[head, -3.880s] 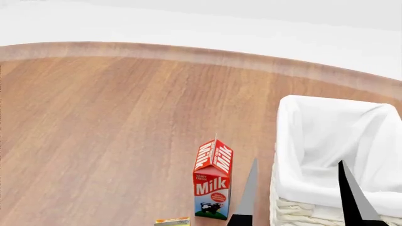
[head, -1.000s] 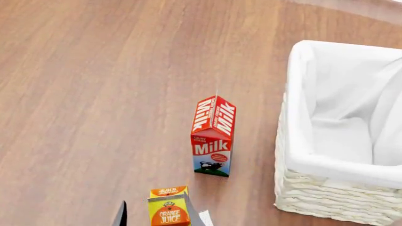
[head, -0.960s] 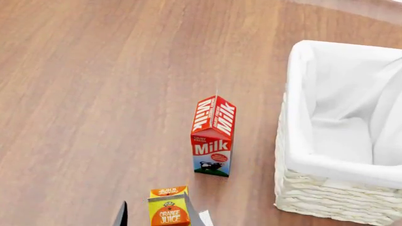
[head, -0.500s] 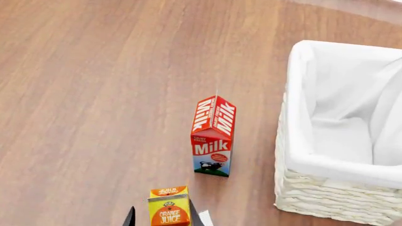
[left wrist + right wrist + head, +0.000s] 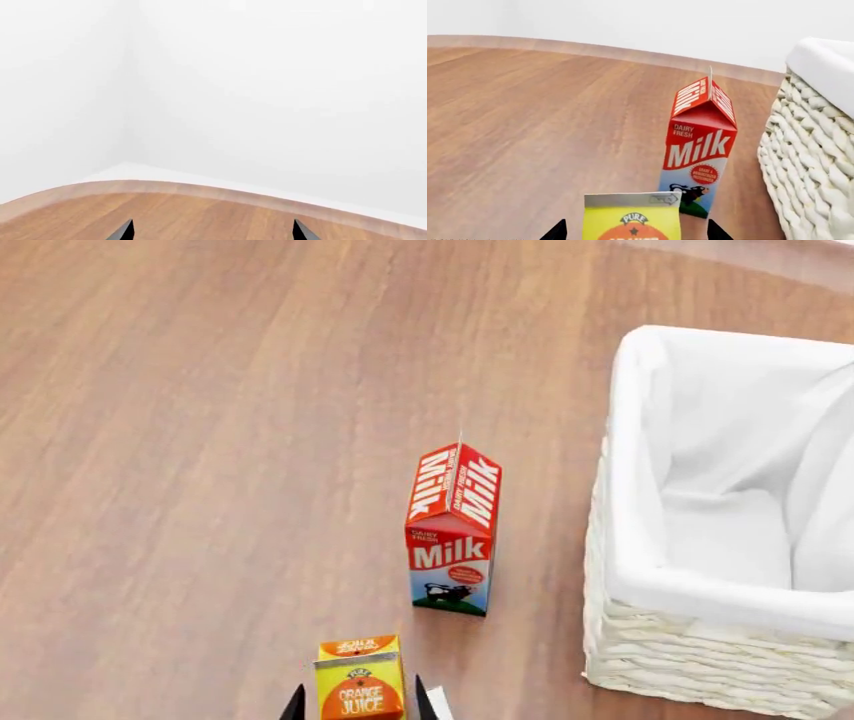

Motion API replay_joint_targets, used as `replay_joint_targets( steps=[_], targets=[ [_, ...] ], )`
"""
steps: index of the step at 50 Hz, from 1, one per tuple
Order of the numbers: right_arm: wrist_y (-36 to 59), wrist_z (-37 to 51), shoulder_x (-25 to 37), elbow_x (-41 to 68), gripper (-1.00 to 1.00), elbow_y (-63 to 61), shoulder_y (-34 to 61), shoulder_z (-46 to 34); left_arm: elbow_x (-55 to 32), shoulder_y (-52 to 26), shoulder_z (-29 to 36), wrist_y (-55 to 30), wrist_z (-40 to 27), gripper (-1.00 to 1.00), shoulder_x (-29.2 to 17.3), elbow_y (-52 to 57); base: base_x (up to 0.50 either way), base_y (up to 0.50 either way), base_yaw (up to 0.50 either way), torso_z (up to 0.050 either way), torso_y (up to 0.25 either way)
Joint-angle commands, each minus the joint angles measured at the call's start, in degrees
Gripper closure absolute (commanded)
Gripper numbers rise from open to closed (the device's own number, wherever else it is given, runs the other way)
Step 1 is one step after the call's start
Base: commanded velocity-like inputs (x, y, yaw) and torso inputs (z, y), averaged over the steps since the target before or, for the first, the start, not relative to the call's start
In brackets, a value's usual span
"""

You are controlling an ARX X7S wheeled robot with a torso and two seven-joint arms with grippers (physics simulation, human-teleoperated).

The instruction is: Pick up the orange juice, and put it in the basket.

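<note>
Your workspace is a wide wooden table (image 5: 200,440) with a rounded edge, set against plain white walls. Your left gripper (image 5: 212,231) looks out over the far rim of that table toward a bare white corner; only its two dark fingertips (image 5: 124,230) show, standing well apart with nothing between them.

Moving right along the near edge of the head view, you find the orange juice (image 5: 359,680), upright, its yellow-green and orange front facing you. Your right gripper (image 5: 355,703) sits at it: one dark tip shows just left of the carton and one just right, so the jaws bracket it closely. From the right wrist view the carton top (image 5: 632,215) fills the middle, with a fingertip (image 5: 557,231) on either side and a little gap visible between each tip and the carton, so you have not closed on it. Whether the pads touch lower down, I cannot tell.

Beyond the juice and slightly to its right stands the red-and-white Milk carton (image 5: 451,530), upright, apart from the juice.

Farther right is the basket (image 5: 694,660), cream woven wicker with a white cloth liner (image 5: 721,490) folded over the rim. It stands near the Milk carton but clear of it, and its wicker wall (image 5: 817,165) rises at the side in the right wrist view.
</note>
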Motion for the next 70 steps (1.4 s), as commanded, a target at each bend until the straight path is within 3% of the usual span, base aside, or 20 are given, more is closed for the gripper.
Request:
replay_joint_targets(
  steps=[1,65,66,70],
  targets=[
    [-0.81,0.08,-0.03,1.42,-1.00,2.47,1.67,-0.37,0.01,0.18,0.07,0.50,-0.16,-1.00,-0.26,-0.10,0.00,0.00,0.00,0.000,0.000],
    [-8.21,-2.79,0.48,10.40,-1.00,15.48,8.37,-1.97,-0.65,-0.06,0.82,1.82,-1.16,-1.00,-1.64,-0.43,0.00,0.00,0.00,0.000,0.000],
    [-8.54,-2.86,0.45,10.62,1.00,15.77,8.34,-1.93,-0.67,-0.07,0.85,1.86,-1.17,-1.00,-1.63,-0.43,0.00,0.00,0.00,0.000,0.000],
    [-8.61,-2.38,0.55,10.84,1.00,15.80,8.30,-2.10,-0.57,-0.04,0.99,2.03,-1.14,-1.00,-1.62,-0.53,0.00,0.00,0.00,0.000,0.000]
  ],
)
